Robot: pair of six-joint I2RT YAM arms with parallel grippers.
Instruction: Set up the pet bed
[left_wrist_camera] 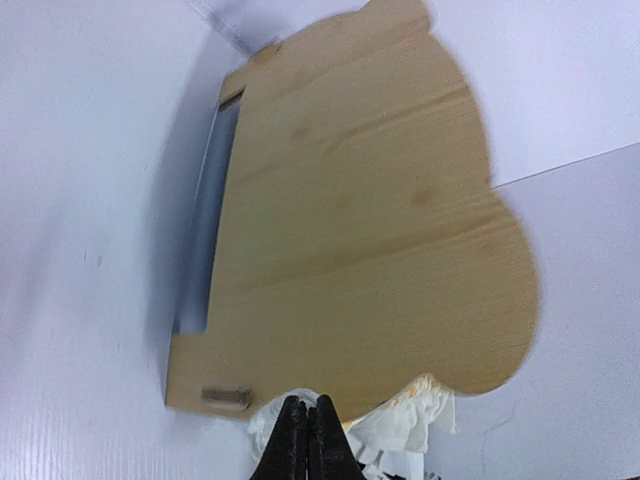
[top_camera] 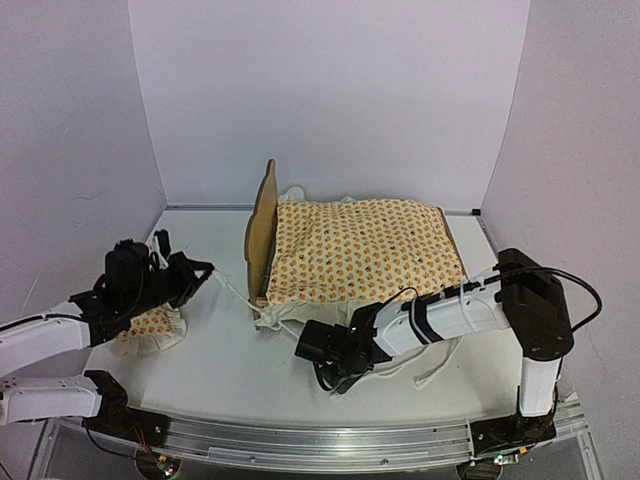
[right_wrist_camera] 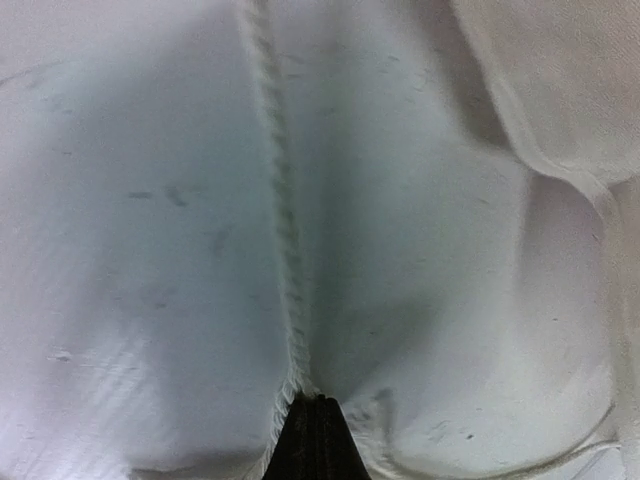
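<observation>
stood closed in by plain white walls [top_camera: 330, 90] on three sides, over a white table [top_camera: 230, 370], evenly lit.

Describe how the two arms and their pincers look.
Both arms have white tube-like links joined by chunky black joints. The left arm and the right arm end in black wrists. A black cable loops off the right arm's elbow. The left pincer and right pincer have slim, dark, tapering fingers.
</observation>
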